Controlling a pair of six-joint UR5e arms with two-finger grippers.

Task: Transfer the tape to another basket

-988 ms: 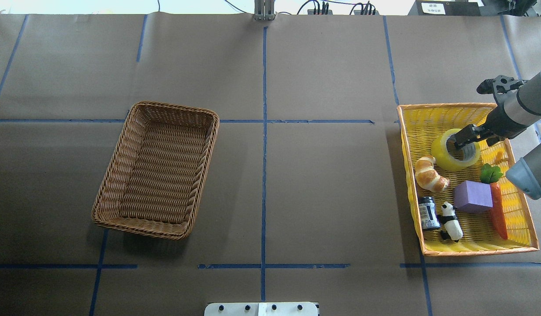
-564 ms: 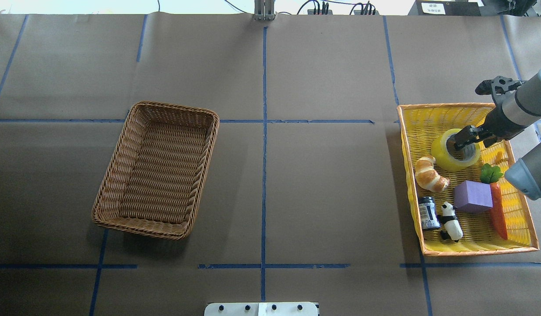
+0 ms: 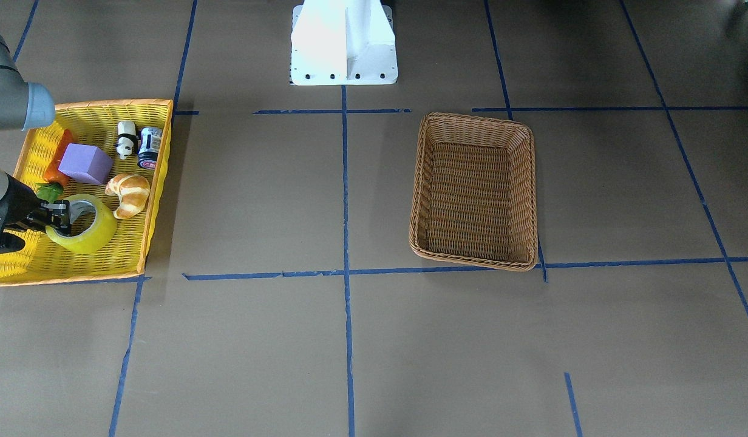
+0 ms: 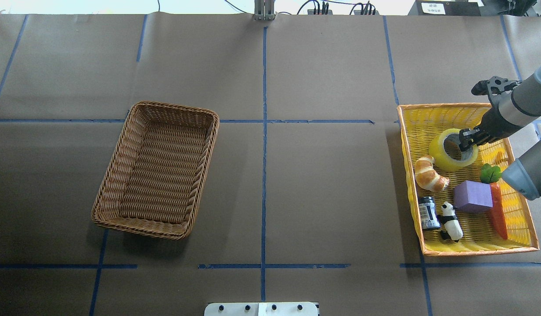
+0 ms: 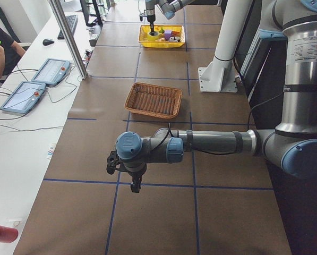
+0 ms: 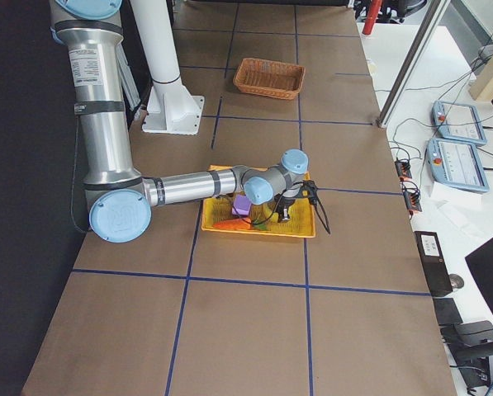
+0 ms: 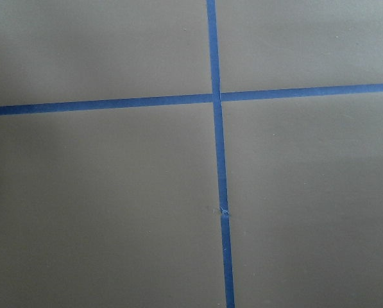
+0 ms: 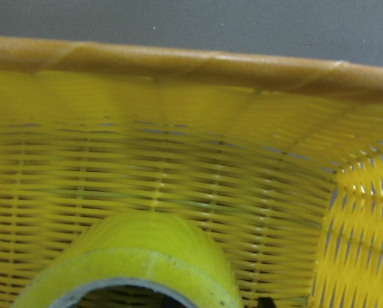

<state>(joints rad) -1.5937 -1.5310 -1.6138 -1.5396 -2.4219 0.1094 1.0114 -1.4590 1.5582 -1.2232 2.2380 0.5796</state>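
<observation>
Since a second ago your right gripper (image 4: 467, 141) has closed in on the roll's right-hand wall, and the roll looks nudged a hair to the left. Nothing else budged.

Big stuff first: the brown paper-covered table (image 4: 323, 188) with the blue tape grid. The rectangular brown woven wicker basket (image 4: 200, 175) sits left of the centre line with nothing in it. The shallow bright yellow basket with the orange rim (image 4: 441, 105) is way over on the right. Your grey right arm (image 4: 512, 109) reaches into its far end. The left arm (image 5: 211, 142) hangs out over bare table, well apart from all this, and I can't tell from that side view whether the left gripper (image 5: 134, 183) is apart or together.

The wide translucent yellow-green tape roll with the grey-white core (image 4: 446, 153) is still in the far part of the yellow basket, tipped so the hole faces up and a bit left, with the toy croissant (image 4: 430, 174) just beside it on the near side.

The right gripper looks clamped on the roll's right wall, one finger inside the core and one outside.

What matters next, I'd say, is that the wicker basket lies well to the left of the gripper, across the centre line, so you need a clean lift over the orange rim and then a long carry left.
</observation>
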